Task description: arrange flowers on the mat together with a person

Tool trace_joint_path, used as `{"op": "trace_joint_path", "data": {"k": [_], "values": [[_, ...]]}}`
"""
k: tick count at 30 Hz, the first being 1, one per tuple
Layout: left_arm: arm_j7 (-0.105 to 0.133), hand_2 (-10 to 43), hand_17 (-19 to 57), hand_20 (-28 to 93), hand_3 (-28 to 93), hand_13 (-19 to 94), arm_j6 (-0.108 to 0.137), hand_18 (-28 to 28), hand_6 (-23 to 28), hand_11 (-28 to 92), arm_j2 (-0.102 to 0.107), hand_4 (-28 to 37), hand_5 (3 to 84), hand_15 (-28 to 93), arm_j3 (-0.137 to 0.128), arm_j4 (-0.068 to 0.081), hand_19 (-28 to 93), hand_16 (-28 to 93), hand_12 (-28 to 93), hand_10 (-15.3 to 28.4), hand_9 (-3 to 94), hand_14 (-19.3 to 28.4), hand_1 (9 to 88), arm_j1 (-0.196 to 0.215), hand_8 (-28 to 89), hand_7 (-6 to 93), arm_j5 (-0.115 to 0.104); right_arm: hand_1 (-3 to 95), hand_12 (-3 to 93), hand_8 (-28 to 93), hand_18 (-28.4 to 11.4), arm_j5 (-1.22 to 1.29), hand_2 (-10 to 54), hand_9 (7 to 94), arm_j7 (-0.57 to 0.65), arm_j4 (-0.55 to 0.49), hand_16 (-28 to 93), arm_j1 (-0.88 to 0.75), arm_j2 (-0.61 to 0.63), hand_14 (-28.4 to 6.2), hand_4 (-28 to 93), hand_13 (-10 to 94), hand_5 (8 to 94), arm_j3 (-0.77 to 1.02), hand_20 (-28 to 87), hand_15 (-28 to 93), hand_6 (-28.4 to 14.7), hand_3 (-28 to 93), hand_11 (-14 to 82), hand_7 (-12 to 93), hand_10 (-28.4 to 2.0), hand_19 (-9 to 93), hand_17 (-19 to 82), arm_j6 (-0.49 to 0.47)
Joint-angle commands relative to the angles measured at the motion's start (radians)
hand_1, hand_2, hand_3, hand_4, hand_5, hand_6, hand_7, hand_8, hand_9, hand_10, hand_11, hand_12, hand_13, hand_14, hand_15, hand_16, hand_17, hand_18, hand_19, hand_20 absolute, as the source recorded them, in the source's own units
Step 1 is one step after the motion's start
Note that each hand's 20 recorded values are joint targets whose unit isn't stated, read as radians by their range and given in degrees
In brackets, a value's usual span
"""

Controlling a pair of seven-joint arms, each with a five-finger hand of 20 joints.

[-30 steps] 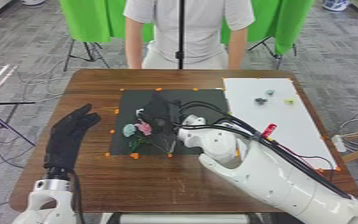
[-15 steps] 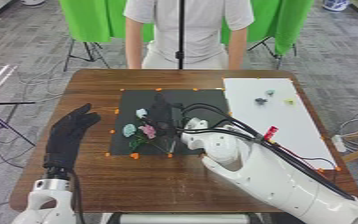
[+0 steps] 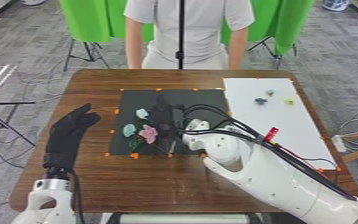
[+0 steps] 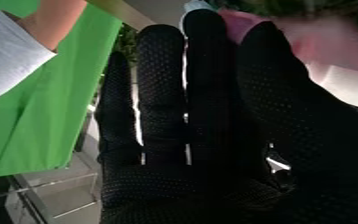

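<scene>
Pink flower beside right hand, over mat.
We log it just left of our straight fingers; contact, we cannot tell.

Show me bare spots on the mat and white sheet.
Free: the mat beyond the pale blue flower; the white sheet between its small pieces and the right arm. Crowded: left of the right hand, around the pink flower.

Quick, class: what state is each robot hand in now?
Left robot hand: open, fingers relaxed.
Right robot hand: open, fingers straight, beside the pink flower.
</scene>
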Motion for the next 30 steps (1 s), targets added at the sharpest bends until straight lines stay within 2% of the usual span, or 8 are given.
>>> {"op": "trace_joint_path", "data": {"k": [1,8,15,20,22,24,27,30], "values": [[-0.007,-2.3,2.6,17,68,36,-0.005,14.2,4.3,22,-0.009,-20.2,48.4,21,-0.006,0.002,6,4,17,13.7,47.1,18.5,23.9,0.008,-5,14.0,0.003,48.4,38.0,-1,-12.8,-0.013,-9.5,76.4,-0.004,-0.022,47,0.003,0.01,-6.4,-27,64,66.5,0.0,42,46,6.6,74,11.0,28,-7.2,35,26,-0.035],[-0.004,-2.3,2.6,17,68,36,-0.004,14.2,4.3,22,-0.009,-20.2,48.4,21,-0.005,0.001,6,4,17,13.7,47.1,18.3,24.0,0.008,-5,14.0,0.004,45.6,34.7,-3,-13.1,0.038,-9.5,74.2,0.016,-0.07,46,-0.002,0.023,-7.1,-27,63,64.3,0.055,42,47,7.1,77,13.8,26,-7.7,35,26,-0.067],[-0.01,-2.3,2.6,17,68,36,-0.002,14.2,4.3,21,-0.008,-20.0,48.4,21,-0.004,0.0,6,4,17,13.8,47.1,18.4,24.0,0.009,-5,14.0,0.007,41.9,27.9,-8,-13.5,0.248,-9.5,71.0,0.124,-0.255,37,-0.173,0.011,-8.9,-26,60,62.2,0.369,41,50,6.0,78,19.1,24,-8.7,37,24,-0.005],[-0.012,-2.2,2.7,17,68,36,-0.011,14.2,4.3,21,-0.008,-20.2,48.4,21,0.001,0.0,6,4,17,13.8,47.1,18.4,24.0,0.006,-5,14.0,0.026,35.7,24.4,-4,-14.8,0.597,-6.9,71.6,0.137,-0.365,35,-0.391,-0.033,-10.2,-21,60,64.2,0.614,42,49,4.0,75,21.0,21,-10.8,41,24,0.172],[-0.005,-2.1,3.1,17,68,36,-0.012,13.6,4.3,21,-0.013,-20.2,48.4,21,0.007,-0.001,5,4,17,13.8,47.1,18.4,24.1,0.006,-5,13.8,0.031,30.4,24.1,-10,-15.8,0.871,-2.5,71.9,0.089,-0.412,34,-0.506,-0.064,-11.0,-18,60,65.8,0.722,44,50,3.1,74,21.5,21,-12.1,47,23,0.17],[0.0,-2.1,3.9,17,68,36,-0.018,12.7,4.4,21,-0.019,-20.1,48.7,21,0.015,0.003,4,4,17,14.0,47.5,18.5,24.2,0.001,-5,13.3,0.038,28.3,24.1,-11,-16.0,1.188,-0.5,71.8,0.017,-0.436,33,-0.622,-0.115,-11.8,-18,60,66.3,0.847,44,48,2.7,73,21.4,21,-12.9,48,23,0.076],[0.003,-2.0,6.3,17,68,37,-0.021,11.6,4.4,21,-0.02,-20.1,49.1,20,0.03,0.004,4,3,17,14.4,48.3,18.8,24.5,-0.009,-5,12.9,0.054,23.1,21.6,-10,-14.6,1.457,1.7,66.4,-0.04,-0.45,28,-0.776,-0.195,-14.0,-16,54,63.3,0.981,40,27,0.6,72,16.3,18,-15.4,40,25,0.015],[0.009,-1.7,8.1,18,68,38,-0.024,10.8,4.6,21,-0.02,-20.1,49.4,19,0.034,-0.002,4,3,16,14.5,48.4,18.6,24.9,-0.006,-5,12.7,0.06,16.5,17.2,-7,-12.9,1.622,4.2,55.2,-0.065,-0.456,24,-0.882,-0.257,-13.9,-16,42,52.8,1.061,33,12,-1.6,74,7.6,10,-15.2,16,25,-0.057]]}}
